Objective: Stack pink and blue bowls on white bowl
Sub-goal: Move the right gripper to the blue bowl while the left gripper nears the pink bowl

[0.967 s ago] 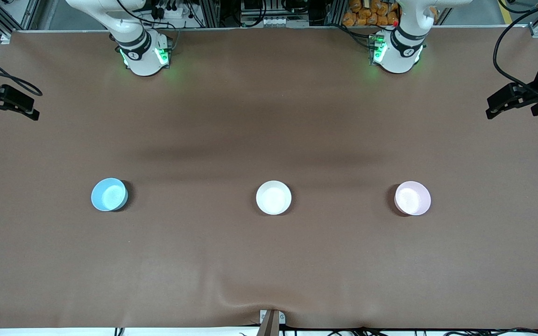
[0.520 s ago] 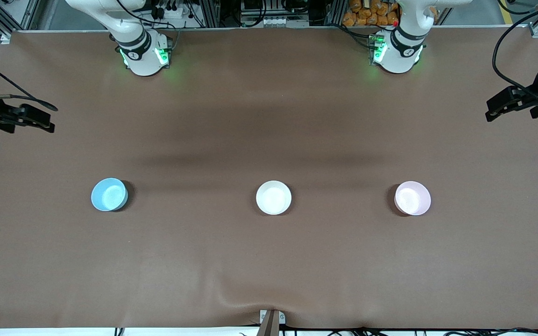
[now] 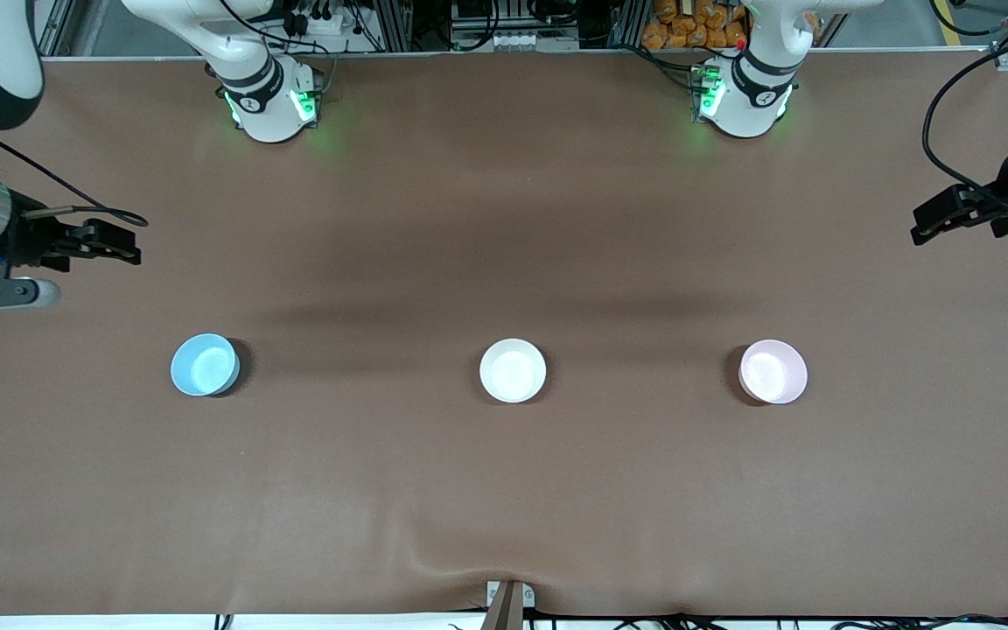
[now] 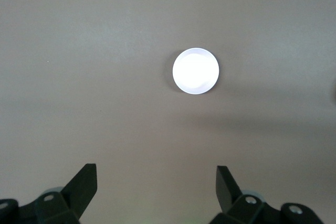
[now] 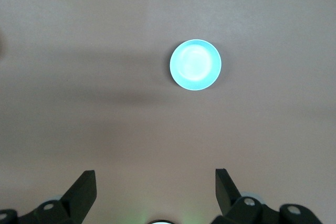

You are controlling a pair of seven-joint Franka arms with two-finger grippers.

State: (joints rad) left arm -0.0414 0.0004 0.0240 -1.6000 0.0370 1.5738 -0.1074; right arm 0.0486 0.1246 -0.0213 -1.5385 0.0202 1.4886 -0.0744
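Observation:
Three bowls stand apart in a row on the brown table. The blue bowl point(image 3: 204, 365) is toward the right arm's end, the white bowl point(image 3: 513, 370) in the middle, the pink bowl point(image 3: 773, 372) toward the left arm's end. My right gripper point(image 3: 123, 248) hangs open and empty above the table at its end, short of the blue bowl, which shows in the right wrist view point(image 5: 195, 65) ahead of the open gripper point(image 5: 155, 177). My left gripper point(image 3: 920, 226) hangs open and empty above its end of the table. The pink bowl looks washed-out pale in the left wrist view point(image 4: 195, 71), ahead of the open gripper point(image 4: 156, 174).
The brown table cover point(image 3: 504, 490) has a wrinkle near a small bracket point(image 3: 508, 599) at the edge nearest the front camera. The two arm bases point(image 3: 269, 101) point(image 3: 745, 96) stand at the table's back edge. Cables hang by the left gripper.
My right arm has swung in over its end of the table, toward the blue bowl. My left gripper has shifted slightly. The three bowls have not moved.

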